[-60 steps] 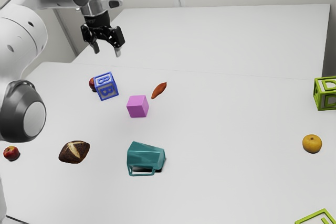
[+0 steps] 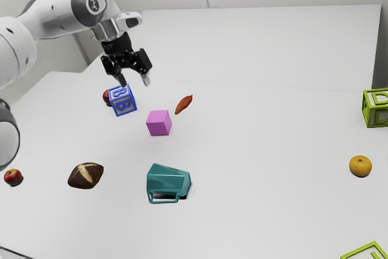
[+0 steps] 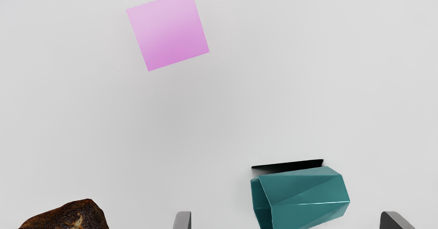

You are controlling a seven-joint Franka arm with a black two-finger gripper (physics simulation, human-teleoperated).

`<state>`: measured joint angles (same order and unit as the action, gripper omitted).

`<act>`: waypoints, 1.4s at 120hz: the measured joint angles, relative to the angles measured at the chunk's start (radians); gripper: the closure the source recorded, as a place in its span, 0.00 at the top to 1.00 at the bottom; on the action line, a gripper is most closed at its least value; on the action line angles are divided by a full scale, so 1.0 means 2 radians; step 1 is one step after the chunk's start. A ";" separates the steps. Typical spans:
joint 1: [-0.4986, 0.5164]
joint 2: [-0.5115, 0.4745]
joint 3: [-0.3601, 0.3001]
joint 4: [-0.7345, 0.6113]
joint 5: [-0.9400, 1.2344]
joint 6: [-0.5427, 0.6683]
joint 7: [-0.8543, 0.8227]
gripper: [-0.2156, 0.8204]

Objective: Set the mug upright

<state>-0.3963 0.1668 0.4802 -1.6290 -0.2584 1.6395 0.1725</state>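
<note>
High above the table's near part, in the exterior view's upper left, the gripper [image 2: 134, 82] hangs with its two fingers spread apart. A teal mug [image 2: 168, 181] lies on its side on the table, handle toward the camera, well away from the hand. In the wrist view the mug [image 3: 301, 196] shows its opening at one end, with a dark shadow beside it; its handle is hidden there. The open gripper [image 3: 285, 220] has its fingertips far apart at the bottom edge, touching nothing.
A pink cube [image 2: 159, 123], a blue letter block [image 2: 123, 100] and a reddish-orange item [image 2: 183, 104] lie beyond the mug. A brown bread roll [image 2: 86, 175] and a red apple [image 2: 13, 177] are toward the exterior view's left; an orange fruit [image 2: 360, 166] and green block [image 2: 376, 108] at its right.
My hand has moved lower and slightly toward the exterior view's right, closer to the blue block in that view. The mug and the other objects have stayed where they were.
</note>
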 joint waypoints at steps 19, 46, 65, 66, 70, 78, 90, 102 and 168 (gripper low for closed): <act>-0.018 -0.096 -0.034 -0.163 -0.004 0.069 -0.033 0.79; -0.004 -0.173 -0.036 -0.316 -0.006 0.175 -0.068 0.79; -0.001 -0.195 -0.033 -0.365 -0.010 0.228 -0.082 0.79; -0.001 -0.196 -0.033 -0.367 -0.010 0.230 -0.083 0.79; 0.000 -0.199 -0.032 -0.378 -0.012 0.240 -0.085 0.79; 0.001 -0.201 -0.031 -0.400 -0.022 0.260 -0.086 0.79; 0.002 -0.202 -0.030 -0.422 -0.036 0.286 -0.085 0.79; 0.003 -0.199 -0.029 -0.433 -0.055 0.306 -0.081 0.79; 0.002 -0.125 -0.029 -0.448 -0.282 0.366 0.027 0.79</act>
<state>-0.3919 -0.0827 0.4213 -2.5251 -0.8223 2.3709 0.2265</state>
